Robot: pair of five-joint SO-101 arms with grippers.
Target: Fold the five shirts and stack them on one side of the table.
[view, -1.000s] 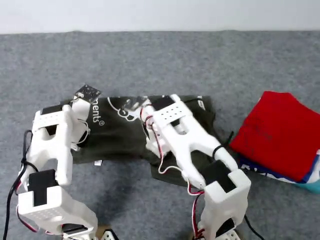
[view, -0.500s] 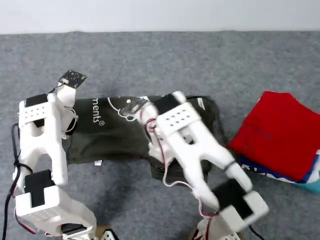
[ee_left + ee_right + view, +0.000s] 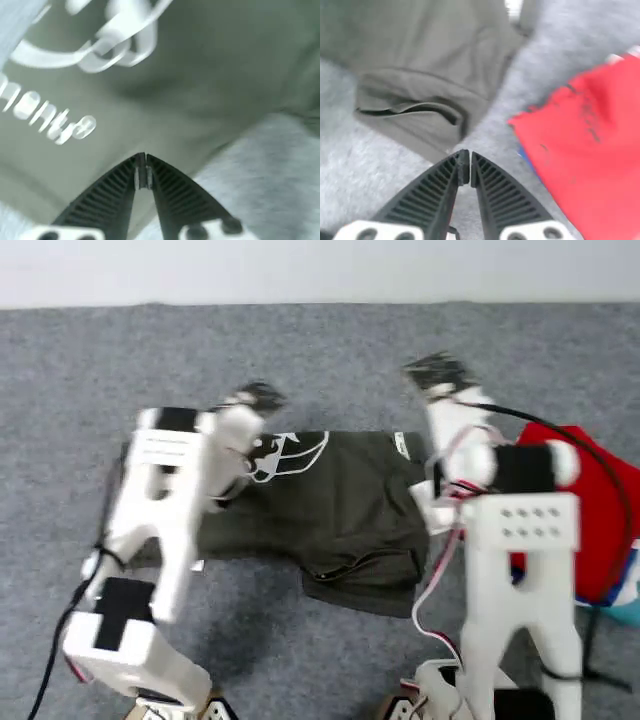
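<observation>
Left wrist view has the left hand (image 3: 142, 172) with its fingers pressed together on nothing, poised over the olive shirt (image 3: 200, 75), close to where the cloth's edge meets the grey counter (image 3: 260, 170). The right hand (image 3: 466, 167) also has its fingers together and empty. Bare counter lies under its tips, with the olive shirt's bunched corner to one side of it and the red shirt (image 3: 590, 135) to the other. From above, the olive shirt lies between the two hands as a rough oblong, print up. The red shirt tops a pile (image 3: 528, 578) of folded ones on the right hand's outer side. The olive shirt's fold looks only partway done. Next, the left hand would need to open, drop to a shirt edge, pinch it cleanly and carry it across before the shirt joins the pile.
</observation>
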